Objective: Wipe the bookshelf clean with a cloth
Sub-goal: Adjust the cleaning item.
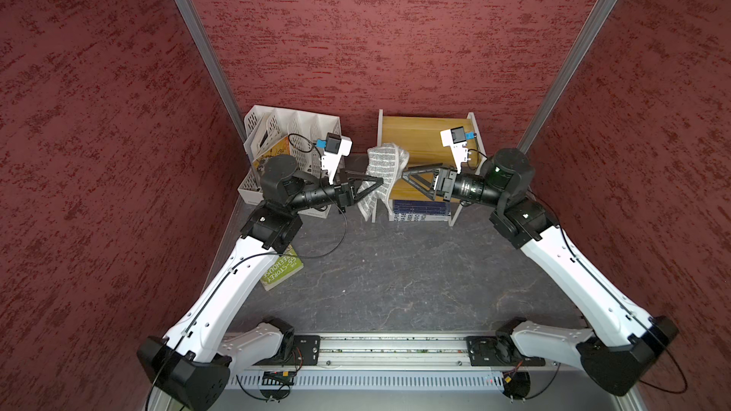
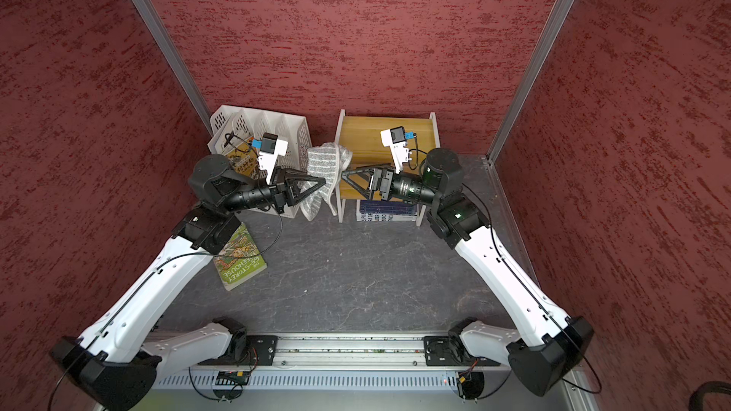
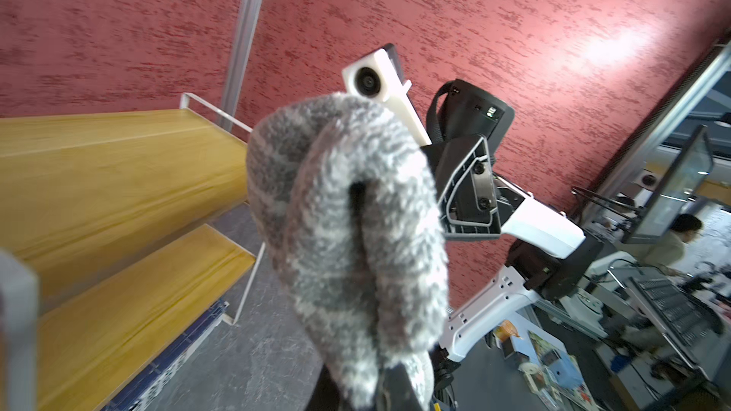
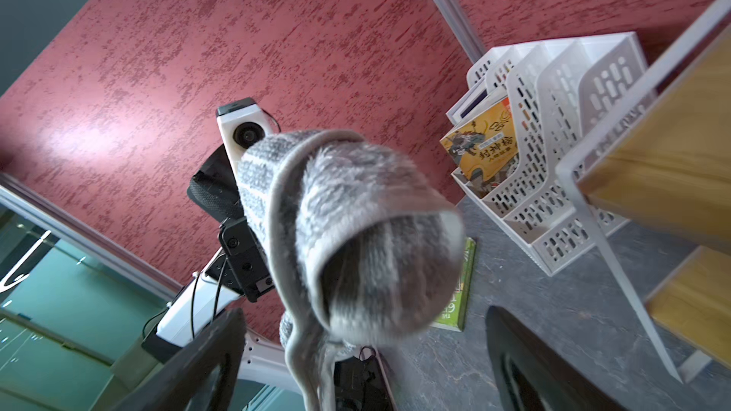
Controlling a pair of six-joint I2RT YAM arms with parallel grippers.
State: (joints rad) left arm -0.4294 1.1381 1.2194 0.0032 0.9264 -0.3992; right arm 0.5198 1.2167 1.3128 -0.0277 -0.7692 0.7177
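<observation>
Grips the cloth (image 1: pixel 381 164) in the left claw (image 1: pixel 380 183), pinched shut on a fold, dangling clear of the dark tabletop (image 1: pixel 395 270). Hangs between the white file organizer (image 1: pixel 292 120) on the left and the bookshelf (image 1: pixel 419 140) on the right, just beside the shelf's left side panel, perhaps touching it; hard to tell from above. Points the right claw (image 1: pixel 404 174) leftward over the lower shelf board, spread wide, holding nothing, tips just beside the cloth. Leaves a green book (image 1: pixel 283 268) flat on the tabletop under the left arm, and blue books (image 1: pixel 419 211) lying beneath the lower board.
</observation>
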